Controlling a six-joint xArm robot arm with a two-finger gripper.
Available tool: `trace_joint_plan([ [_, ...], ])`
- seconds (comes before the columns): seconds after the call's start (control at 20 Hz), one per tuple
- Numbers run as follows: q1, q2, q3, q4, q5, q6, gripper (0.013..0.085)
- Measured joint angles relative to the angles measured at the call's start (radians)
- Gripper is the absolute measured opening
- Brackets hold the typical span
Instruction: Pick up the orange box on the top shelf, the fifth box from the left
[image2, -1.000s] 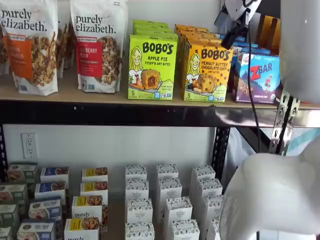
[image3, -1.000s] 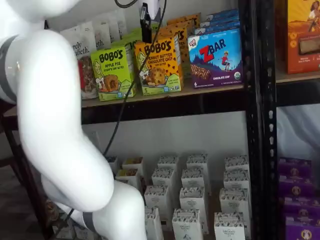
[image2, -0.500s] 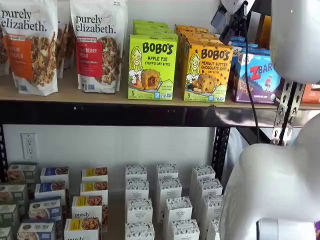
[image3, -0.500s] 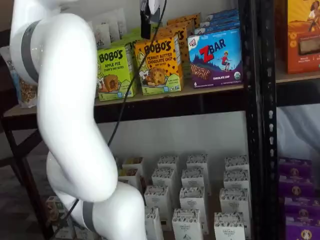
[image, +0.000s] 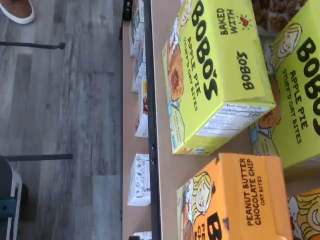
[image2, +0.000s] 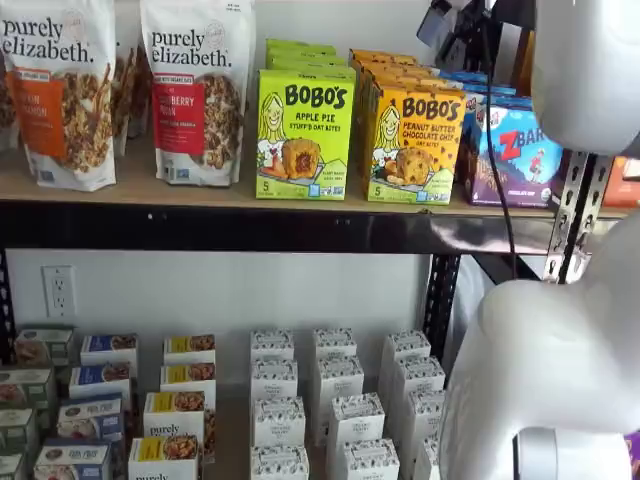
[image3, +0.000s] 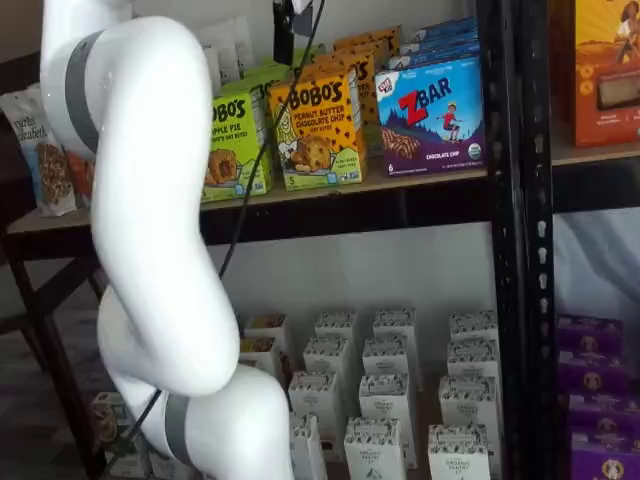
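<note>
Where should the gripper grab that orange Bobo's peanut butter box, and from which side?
Probably the two narrow side panels near the top of the orange box, coming from above and in front. It stands upright at the shelf's front edge, with slim gaps to the green Bobo's box and ZBar box.

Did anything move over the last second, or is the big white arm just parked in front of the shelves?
The arm moved: the gripper rose toward the top of the picture above the orange box, and the arm's bulk shifted across the shelf views. Nothing was grasped or released. The orange box, the green Apple Pie box, the ZBar box and the top shelf stayed put.
</note>
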Motion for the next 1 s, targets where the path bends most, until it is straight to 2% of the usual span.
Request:
trace_joint_plan([
  [0.1,0.005,-0.014,0.007,-0.004,-0.014,0.005,0.085],
  [0.35,0.028,-0.053,0.038,0.007,-0.111,0.032,0.085],
  [0.5,0.063,-0.076,0.071,-0.045,-0.195,0.038,0.085],
  [0.75,0.096,-0.111,0.136,-0.117,-0.326,0.03,0.085],
  [0.85,0.099,-0.103,0.127,-0.134,-0.32,0.028,0.085],
  [1.0,0.1,-0.07,0.082,-0.157,-0.263,0.025,0.085],
])
